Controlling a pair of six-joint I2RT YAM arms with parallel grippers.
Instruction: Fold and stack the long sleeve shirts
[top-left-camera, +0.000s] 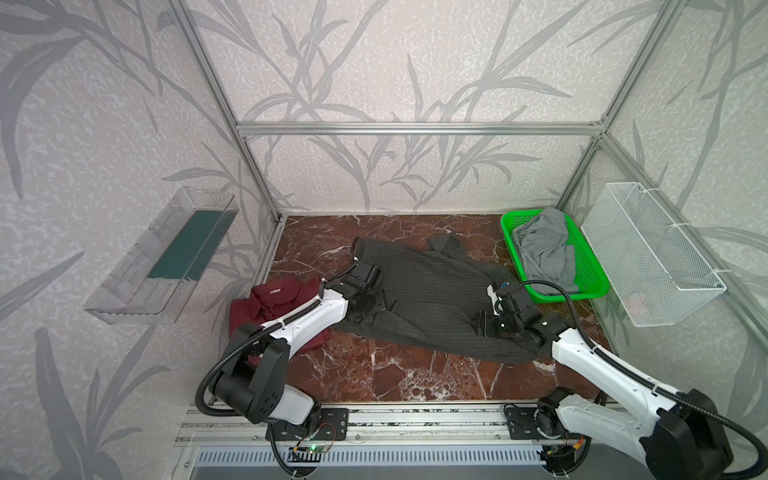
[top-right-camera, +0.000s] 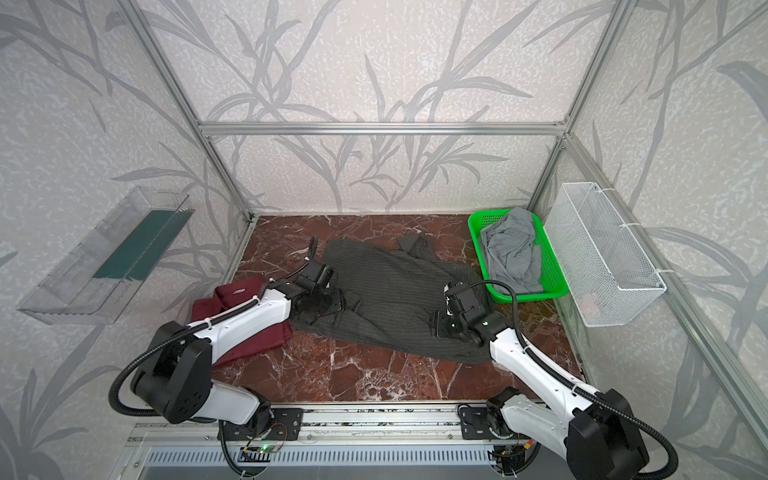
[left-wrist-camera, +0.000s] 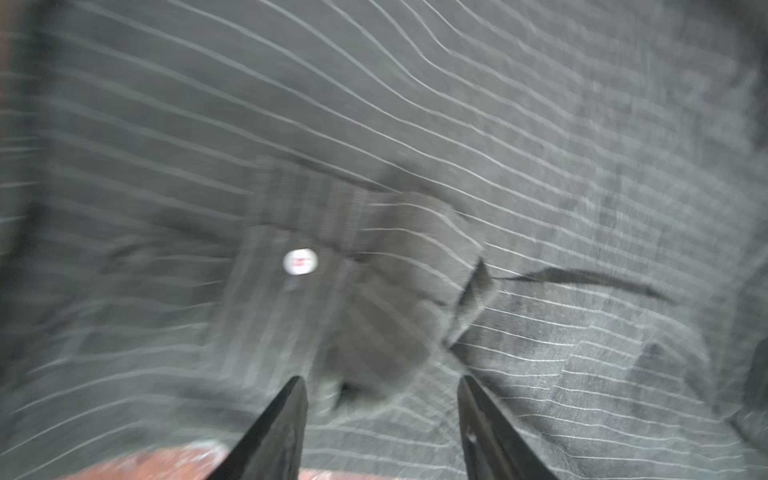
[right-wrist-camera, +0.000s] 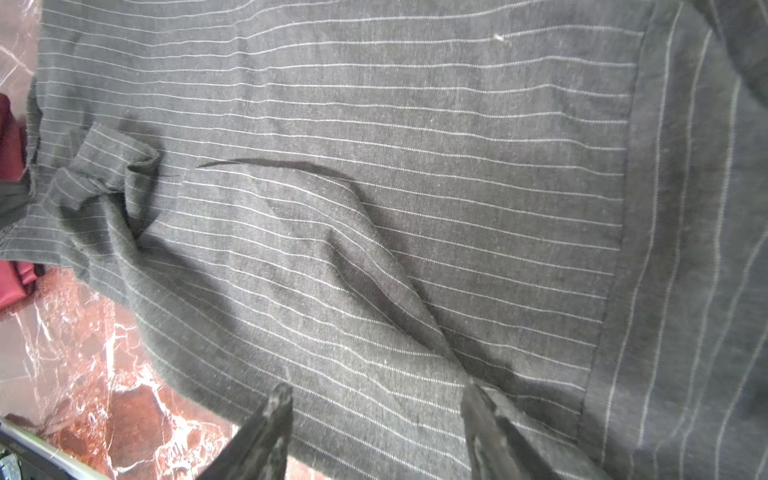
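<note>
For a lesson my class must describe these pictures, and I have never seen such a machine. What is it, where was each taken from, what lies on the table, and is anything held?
It is a robot: a left arm and a right arm, each ending in a two-fingered gripper. Two pictures look down from overhead; two come from wrist cameras. On the table lie a grey pinstriped shirt, spread out, and a folded maroon shirt. A green basket holds grey cloth. The left gripper and right gripper stand open over the pinstriped shirt, holding nothing.
</note>
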